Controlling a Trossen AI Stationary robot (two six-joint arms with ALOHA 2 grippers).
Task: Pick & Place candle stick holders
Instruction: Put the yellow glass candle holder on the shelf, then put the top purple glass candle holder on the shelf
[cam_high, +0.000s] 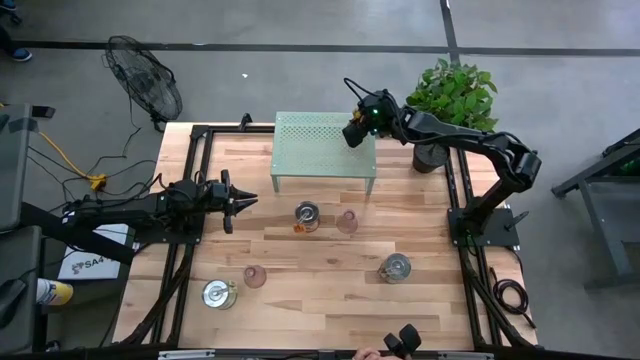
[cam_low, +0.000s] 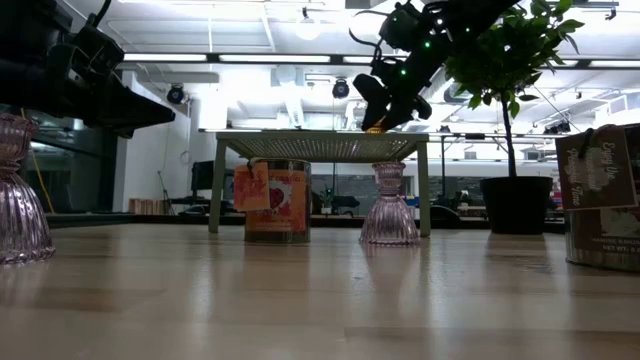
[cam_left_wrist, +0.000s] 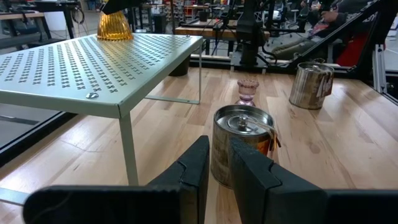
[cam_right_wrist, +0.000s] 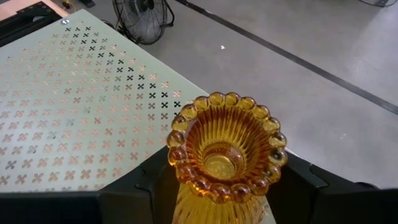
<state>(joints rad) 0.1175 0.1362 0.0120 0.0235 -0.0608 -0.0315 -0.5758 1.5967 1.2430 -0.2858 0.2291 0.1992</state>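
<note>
Amber holder: The amber-yellow ribbed glass candle holder (cam_right_wrist: 225, 155) sits upright on the mint-green metal stand with little cross-shaped holes (cam_high: 320, 140), near the stand's corner by the plant.
Right gripper: The right gripper (cam_high: 357, 131) is over that corner. Its dark fingers sit on both sides of the amber holder, closed around its lower part.
Step now: It looks like the holder is being put down on the stand.
How to do it well: Keep the holder straight up. Make sure its whole foot is on the stand, not over the edge. Then open the fingers slowly and lift straight up, so the glass does not tip.
Other holders: On the wooden table (cam_high: 320, 290) wait a shiny silver metal cup with an orange tag (cam_high: 306, 215), a clear pink glass holder (cam_high: 347, 221) just beside it, two more silver cups and one more pink one nearer the front.
Left gripper: The left gripper (cam_high: 235, 201) waits well above the table, its fingers nearly closed and empty, pointing at the tagged silver cup.
Around: A green plant in a black pot (cam_high: 450, 95) stands at the table's far corner.
</note>
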